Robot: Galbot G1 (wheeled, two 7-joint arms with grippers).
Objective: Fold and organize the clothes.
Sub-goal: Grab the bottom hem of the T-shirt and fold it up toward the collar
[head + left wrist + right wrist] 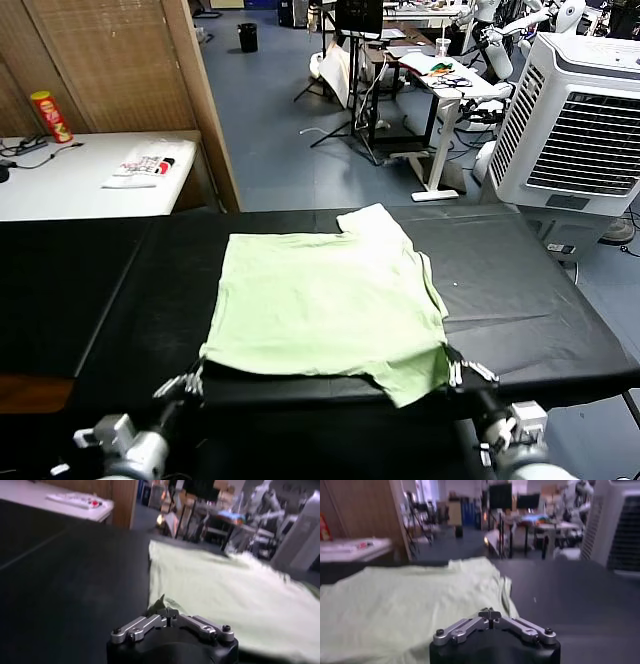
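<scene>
**The claws pinch the hem and near sleeve; folding has barely begun.**
Head view: your pale green soft polo shirt (pixel 325 305) lies mid black table (pixel 520 300), long axis 9-to-3, collar end toward 3. Left wrist: left gripper (pixel 167 614) clamped on a corner. Right wrist: right gripper (pixel 491 613) clamped on the near sleeve.

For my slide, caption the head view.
Both grippers, left and right, pinch the green shirt's near corners.

Robotics lab: other robots (pixel 500 25), cluttered desks (pixel 440 70)
</scene>
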